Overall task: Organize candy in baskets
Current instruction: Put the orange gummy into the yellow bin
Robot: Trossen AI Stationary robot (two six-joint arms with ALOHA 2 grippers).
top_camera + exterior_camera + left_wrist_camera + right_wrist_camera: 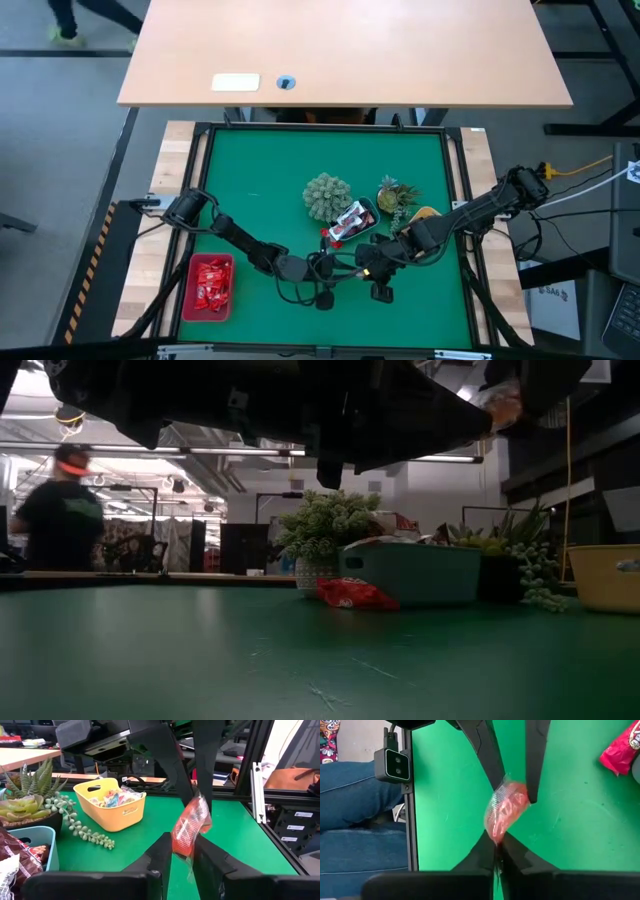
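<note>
Red-wrapped candy (190, 829) hangs lengthwise between both grippers' jaws, right (498, 851) clamped on one end, left opening at the other

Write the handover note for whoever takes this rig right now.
Left gripper: opening around a red packet, in mid-air.
Right gripper: shut on the same packet's other end.
Done: red candies lie in the red basket; the blue basket and yellow basket hold sweets.
Left: basket this packet, then the loose red candy beside the blue basket.
</note>
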